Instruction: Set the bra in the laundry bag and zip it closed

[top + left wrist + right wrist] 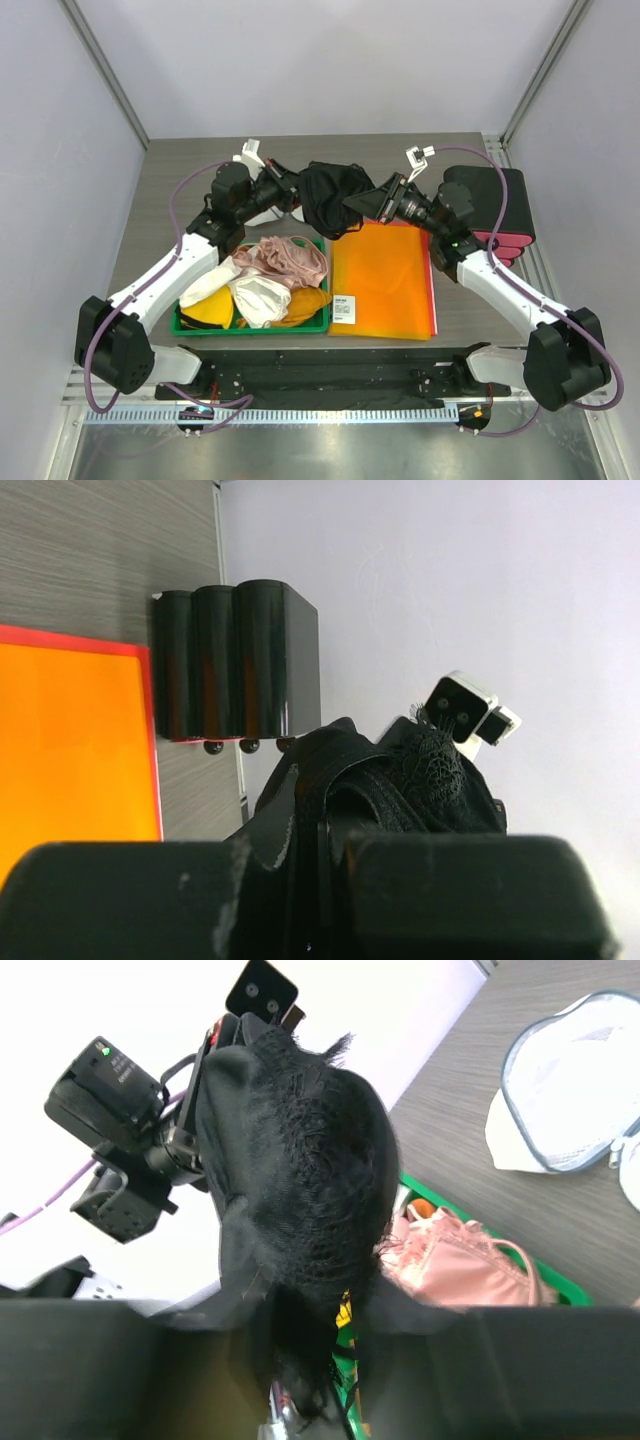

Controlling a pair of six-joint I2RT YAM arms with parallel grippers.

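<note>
While the white round mesh laundry bag (565,1090) lies at the table's far left, the left gripper (295,193) above it clamps the black lacy bra (330,195), which hangs aloft over the far middle. Fabric lies between the right gripper's (358,206) part-closed jaws; I cannot tell whether they grip it.

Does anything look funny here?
Nothing spilled or broken. The black bra hangs in the air, held by the left gripper, with the right gripper at its other side. It is not in the laundry bag yet.
</note>
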